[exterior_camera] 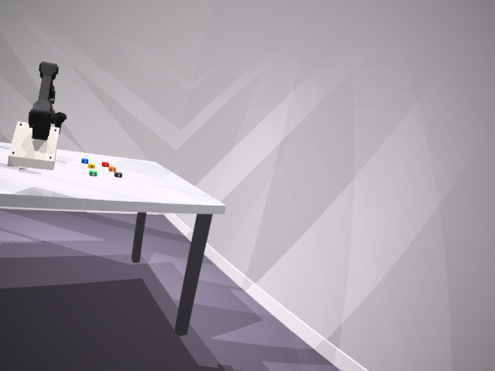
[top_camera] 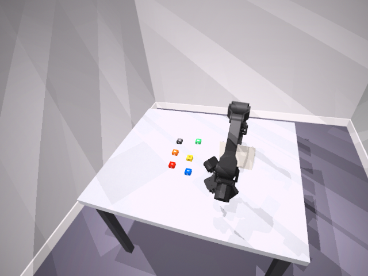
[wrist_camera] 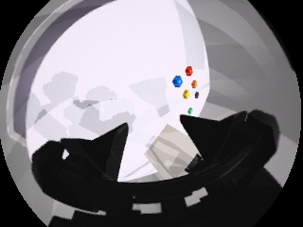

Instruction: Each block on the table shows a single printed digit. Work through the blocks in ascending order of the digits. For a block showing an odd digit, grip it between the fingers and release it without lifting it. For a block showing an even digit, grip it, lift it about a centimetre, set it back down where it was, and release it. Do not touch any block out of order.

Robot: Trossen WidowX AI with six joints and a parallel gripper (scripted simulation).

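Note:
Several small blocks stand apart on the table: black (top_camera: 179,141) (exterior_camera: 118,175) (wrist_camera: 197,95), green (top_camera: 198,141) (exterior_camera: 92,173) (wrist_camera: 190,111), orange (top_camera: 175,152) (exterior_camera: 112,169) (wrist_camera: 194,84), yellow (top_camera: 189,157) (exterior_camera: 91,165) (wrist_camera: 186,95), red (top_camera: 172,164) (exterior_camera: 104,164) (wrist_camera: 188,71) and blue (top_camera: 187,171) (exterior_camera: 84,161) (wrist_camera: 177,81). Their printed digits are too small to read. My gripper (wrist_camera: 154,121) is open and empty, raised above the table and off to the side of the blocks, nearest the blue and yellow ones in the top view.
The arm's pale base plate (top_camera: 248,156) (exterior_camera: 32,162) (wrist_camera: 166,142) sits on the white table (top_camera: 142,190) (exterior_camera: 159,192), to the right of the blocks in the top view. The black arm (top_camera: 233,136) (exterior_camera: 46,87) rises over it.

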